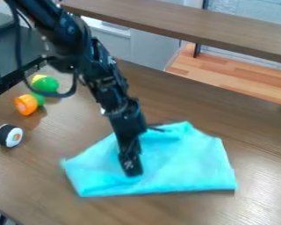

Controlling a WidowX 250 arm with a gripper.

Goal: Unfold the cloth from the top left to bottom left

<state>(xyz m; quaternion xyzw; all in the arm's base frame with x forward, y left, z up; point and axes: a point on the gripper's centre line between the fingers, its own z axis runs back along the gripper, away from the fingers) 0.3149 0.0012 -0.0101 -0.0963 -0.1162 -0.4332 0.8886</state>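
The near stretch of the brown bench (149, 212) lay closest to the camera. The black hand (131, 168) pointed down at the turquoise cloth (187, 160); its state, open or closed, could not be determined. The cloth lay on the bench, near edge almost straight. Outward, at the view's left, were a black-and-white object (9, 135), an orange object (26, 104) and a green object (45, 84)
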